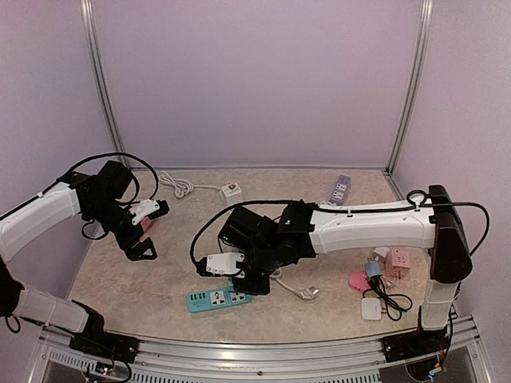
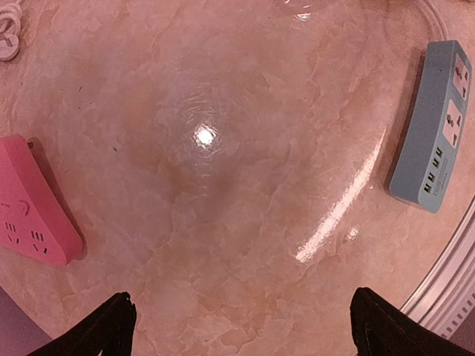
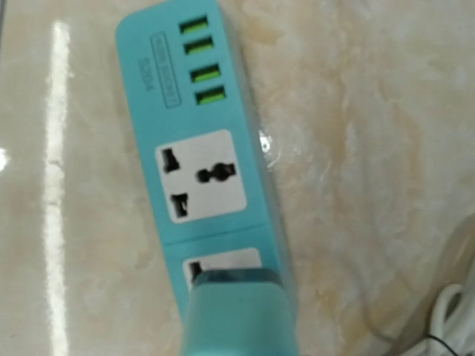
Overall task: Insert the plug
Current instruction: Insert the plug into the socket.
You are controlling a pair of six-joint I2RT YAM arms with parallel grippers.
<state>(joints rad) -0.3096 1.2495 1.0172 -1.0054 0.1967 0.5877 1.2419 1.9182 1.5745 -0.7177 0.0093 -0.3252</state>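
A teal power strip [image 1: 215,299] lies near the table's front, left of centre. In the right wrist view the strip [image 3: 194,126] shows several green USB ports and two white sockets. A teal plug [image 3: 241,315] sits low over the nearer socket [image 3: 223,261] and covers most of it; whether its pins are in is hidden. My right gripper [image 1: 252,279] is over the strip's right end and holds that plug; its fingers are hidden. My left gripper [image 1: 154,231] is open and empty at the far left, fingers [image 2: 111,326] wide apart above bare table.
A pink power strip [image 2: 30,208] lies beside the left gripper. A white strip with cord [image 1: 231,190] and a purple strip [image 1: 341,190] are at the back. Pink, white and blue adapters [image 1: 398,259] cluster at right. A white cable [image 1: 302,290] lies beside the teal strip.
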